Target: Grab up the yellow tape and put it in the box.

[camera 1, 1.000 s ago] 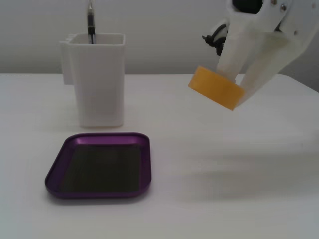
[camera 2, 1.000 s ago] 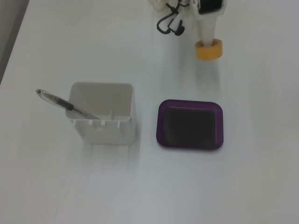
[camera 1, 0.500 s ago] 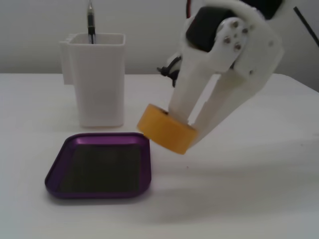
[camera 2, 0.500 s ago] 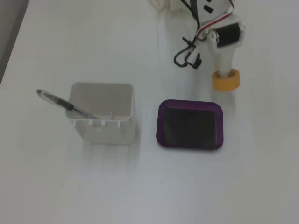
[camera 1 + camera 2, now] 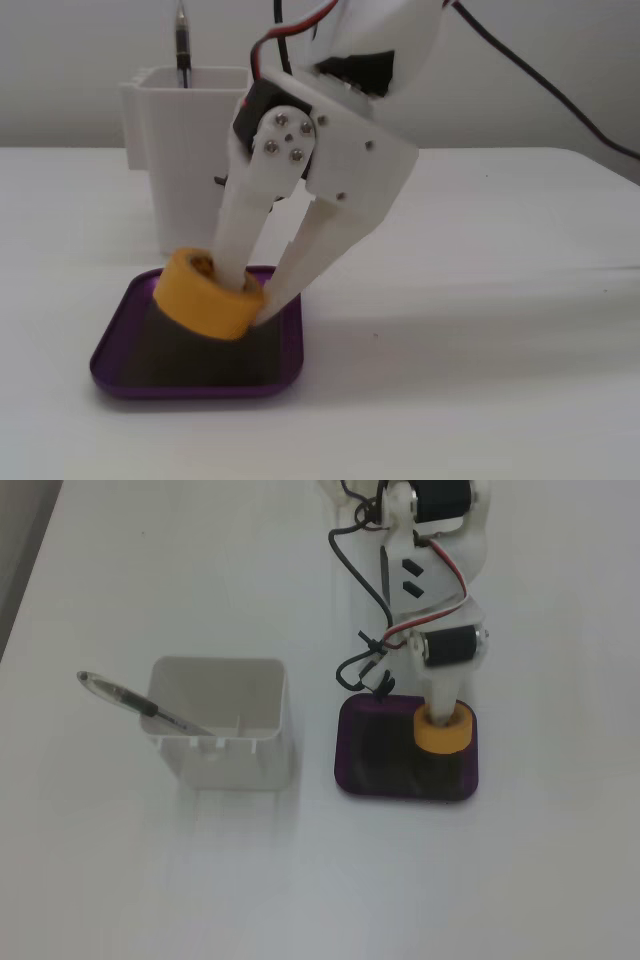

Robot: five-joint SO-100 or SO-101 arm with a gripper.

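Purple box [image 5: 115, 370] under tilted yellow tape [image 5: 205, 295], fingers [image 5: 232, 245] clamping its wall; no legible writing.
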